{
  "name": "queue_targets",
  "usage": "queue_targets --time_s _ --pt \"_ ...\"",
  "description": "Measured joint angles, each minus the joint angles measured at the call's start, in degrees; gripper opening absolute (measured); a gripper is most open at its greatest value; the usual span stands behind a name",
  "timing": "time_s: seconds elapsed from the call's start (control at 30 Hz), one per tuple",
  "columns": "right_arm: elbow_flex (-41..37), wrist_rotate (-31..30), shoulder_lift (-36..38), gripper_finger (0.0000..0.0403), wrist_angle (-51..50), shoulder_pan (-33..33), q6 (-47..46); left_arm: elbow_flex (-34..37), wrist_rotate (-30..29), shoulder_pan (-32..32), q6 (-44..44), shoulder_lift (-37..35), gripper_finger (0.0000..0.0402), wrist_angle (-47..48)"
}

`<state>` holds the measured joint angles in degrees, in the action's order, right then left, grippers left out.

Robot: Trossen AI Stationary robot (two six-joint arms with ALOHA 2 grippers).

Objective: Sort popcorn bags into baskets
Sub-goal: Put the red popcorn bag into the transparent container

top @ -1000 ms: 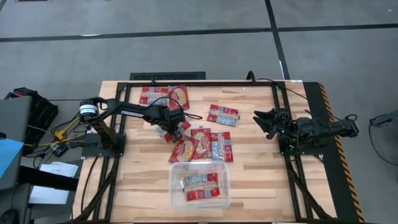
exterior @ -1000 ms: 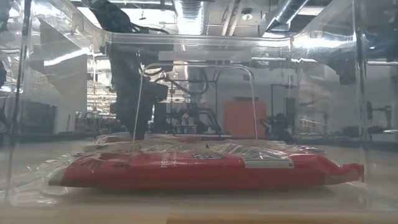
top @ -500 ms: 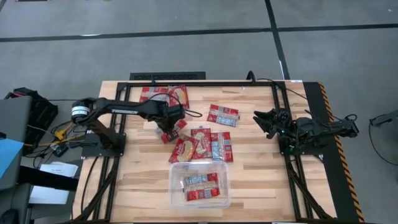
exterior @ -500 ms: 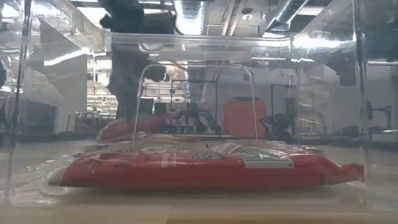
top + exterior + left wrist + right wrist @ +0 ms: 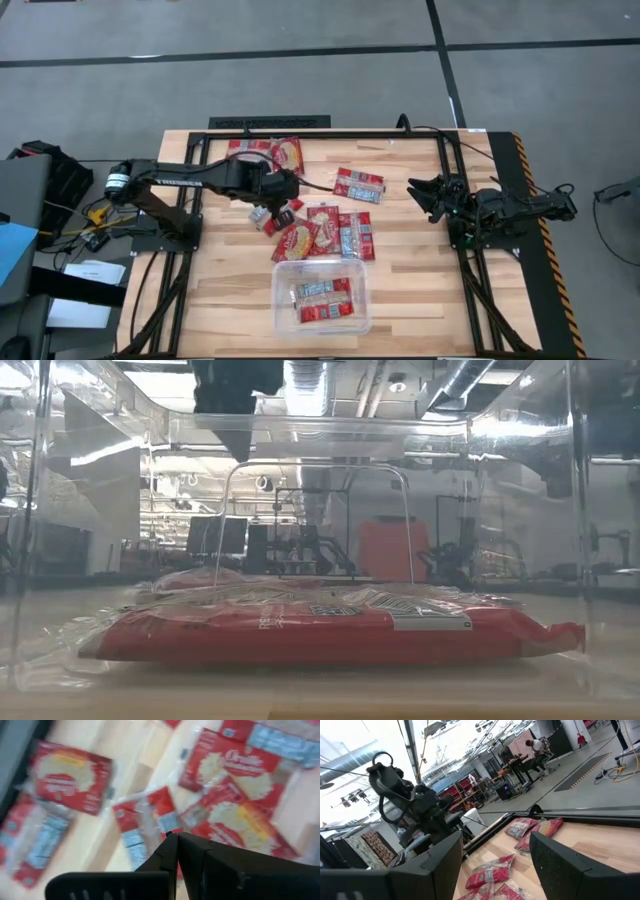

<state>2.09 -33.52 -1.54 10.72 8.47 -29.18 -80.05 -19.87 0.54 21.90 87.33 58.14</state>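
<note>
My left gripper [image 5: 282, 197] [image 5: 175, 839] is shut on nothing, raised above a red popcorn packet with a white label [image 5: 265, 216] [image 5: 142, 822] that lies flat on the table. Just near of it a cluster of packets [image 5: 328, 235] overlaps. Two more packets [image 5: 265, 153] lie at the far edge, and a single one [image 5: 358, 185] toward the right. The clear bin [image 5: 283, 270] at the near edge holds one packet [image 5: 322, 298] [image 5: 320, 630] flat on its floor. My right gripper [image 5: 424, 196] [image 5: 495, 865] waits open at the table's right.
A black metal frame [image 5: 330, 133] borders the work area on the far, left and right sides. Bare wood [image 5: 420, 280] lies right of the bin and also left of it. In the low view the bin's clear walls [image 5: 575, 510] fill the foreground.
My left gripper has risen from the table, going up out of most of the low view, and has drifted slightly right. Half a second ago one end of the packet under it was tipped up; now that packet lies flat again, turned a little.
</note>
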Motion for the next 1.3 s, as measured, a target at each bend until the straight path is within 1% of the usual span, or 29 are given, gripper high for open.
queue_targets --time_s 0.07,0.13,0.2,0.3,0.4,0.47,0.57,0.63,0.73,0.8,0.87,0.93,1.0,1.13,1.3 --pt "0.0 0.0 0.0 0.0255 -0.1 0.0 -0.7 0.7 -0.1 -0.2 0.9 0.0 0.0010 0.6" --pt "0.0 0.0 0.0 0.0255 -0.3 0.0 -0.8 2.8 3.0 0.6 1.0 0.0 0.0029 -0.4" --pt "0.0 0.0 0.0 0.0255 -0.8 0.0 -0.8 6.2 5.8 1.5 1.0 0.0 0.0058 -1.9" --pt "0.0 0.1 0.0 0.0255 -1.8 0.0 -0.8 11.8 8.4 3.0 1.3 0.0 0.0115 -6.5" --pt "0.0 0.1 0.0 0.0255 -3.0 0.0 -0.8 17.4 8.5 3.8 0.9 0.0 0.0186 -14.1" --pt "0.0 0.0 0.0 0.0255 -3.4 0.0 -0.8 20.6 6.7 4.0 -0.1 0.0 0.0233 -18.9" --pt "0.0 0.0 0.0 0.0255 -3.6 0.0 -0.8 24.5 2.0 4.3 1.6 0.0 0.0293 -22.5" --pt "0.0 0.0 0.0 0.0255 -3.7 0.0 -0.8 26.5 -0.4 4.7 3.5 0.0 0.0321 -24.0" --pt "0.0 0.0 0.0 0.0255 -3.7 0.0 -0.8 30.1 -0.8 5.2 4.2 0.0 0.0340 -29.6" --pt "0.0 0.0 0.0 0.0255 -3.7 0.0 -0.8 32.7 0.4 5.4 4.3 0.0 0.0339 -33.9" --pt "0.0 0.0 0.0 0.0255 -3.7 0.0 -0.8 35.0 0.9 5.4 5.2 0.0 0.0330 -37.2" --pt "0.0 0.0 0.0 0.0255 -3.7 0.0 -0.9 37.0 0.8 5.4 7.1 0.0 0.0311 -37.9" --pt "0.0 0.0 0.0 0.0255 -3.7 0.0 -0.9 38.9 0.7 5.4 9.9 0.0 0.0281 -38.2" --pt "0.0 0.0 0.0 0.0255 -3.7 0.0 -1.0 42.4 1.5 5.3 13.4 -0.2 0.0192 -40.3" --pt "0.0 0.0 0.0 0.0255 -3.7 0.0 -2.5 44.4 2.1 5.5 16.5 -0.3 0.0048 -40.7"
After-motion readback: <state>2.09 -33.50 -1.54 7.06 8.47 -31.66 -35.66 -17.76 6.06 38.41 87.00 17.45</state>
